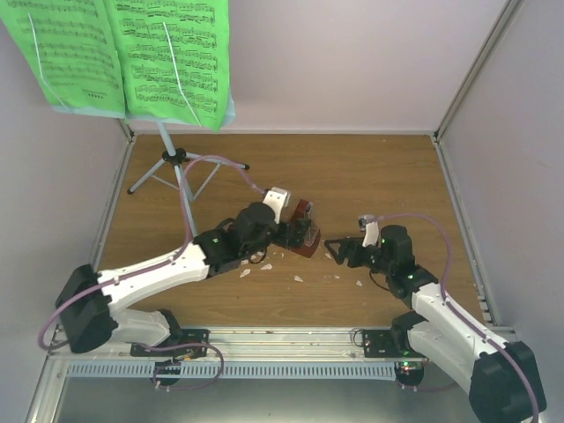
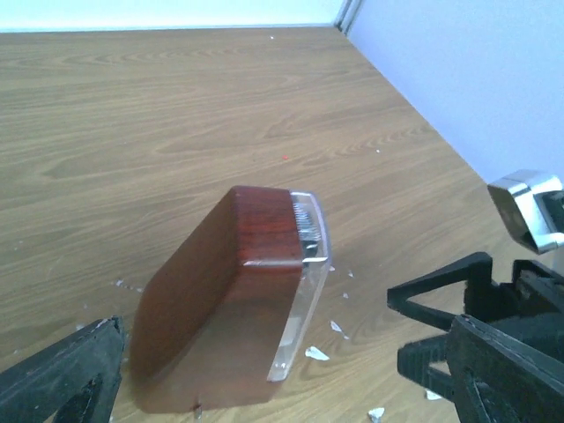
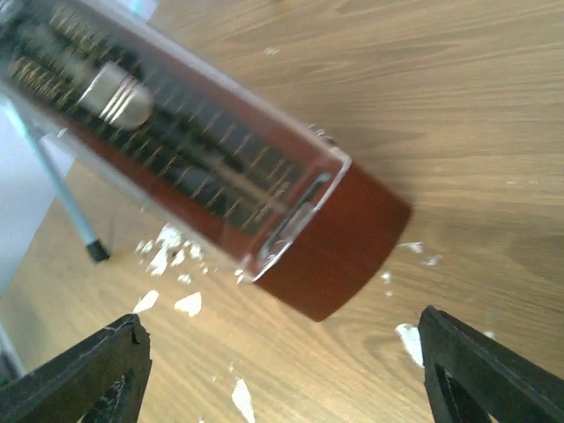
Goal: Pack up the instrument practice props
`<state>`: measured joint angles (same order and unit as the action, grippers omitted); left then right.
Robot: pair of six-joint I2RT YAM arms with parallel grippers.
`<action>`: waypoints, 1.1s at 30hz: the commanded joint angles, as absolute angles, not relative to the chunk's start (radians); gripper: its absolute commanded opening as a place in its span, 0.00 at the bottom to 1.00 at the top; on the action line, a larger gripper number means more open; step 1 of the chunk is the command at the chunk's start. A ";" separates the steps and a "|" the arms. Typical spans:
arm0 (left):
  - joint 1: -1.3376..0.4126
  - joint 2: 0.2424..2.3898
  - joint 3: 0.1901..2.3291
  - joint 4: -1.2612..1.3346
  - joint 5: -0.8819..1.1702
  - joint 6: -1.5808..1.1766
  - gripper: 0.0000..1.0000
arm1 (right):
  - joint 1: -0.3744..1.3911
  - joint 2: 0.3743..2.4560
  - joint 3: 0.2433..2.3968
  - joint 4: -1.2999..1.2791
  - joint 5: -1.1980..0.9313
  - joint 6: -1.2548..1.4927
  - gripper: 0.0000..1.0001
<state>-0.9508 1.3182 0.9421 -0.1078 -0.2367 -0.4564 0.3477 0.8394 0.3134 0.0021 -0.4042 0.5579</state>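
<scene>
The pale blue music stand (image 1: 179,181) stands at the far left on grey tripod legs, and green sheet music (image 1: 132,53) rests on its desk. The reddish-brown metronome (image 1: 304,231) with a clear front stands tilted mid-table. My left gripper (image 1: 294,234) is open, with the metronome (image 2: 231,304) beyond its fingertips, not between the fingers. The left gripper (image 2: 282,401) holds nothing. My right gripper (image 1: 339,250) is open just right of the metronome (image 3: 238,185), which lies ahead of the right gripper (image 3: 282,388), not between its fingers.
White crumbs (image 1: 300,278) lie scattered on the wooden table around the metronome's base and show as crumbs (image 3: 176,304) and crumbs (image 2: 315,353) in the wrist views. A stand leg (image 3: 62,189) is close by. Pale walls (image 1: 520,176) enclose the table on three sides.
</scene>
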 commanded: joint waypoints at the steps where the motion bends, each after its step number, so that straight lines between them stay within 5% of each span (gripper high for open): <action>1: -0.899 1.200 0.849 -0.062 -0.120 -0.491 0.99 | 0.385 0.821 0.289 0.115 -0.576 0.536 0.85; 18: -0.755 1.123 0.754 -0.043 0.189 -0.477 0.99 | 0.485 1.068 0.372 0.301 -0.471 0.338 0.97; 33: -0.732 1.115 0.756 -0.084 0.168 -0.424 0.99 | 0.555 1.308 0.464 0.386 -0.406 0.260 0.92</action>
<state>-0.7387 1.1252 0.7479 -0.0906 0.1749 -0.4538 0.5369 1.2686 0.4004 0.3592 -0.4564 0.3286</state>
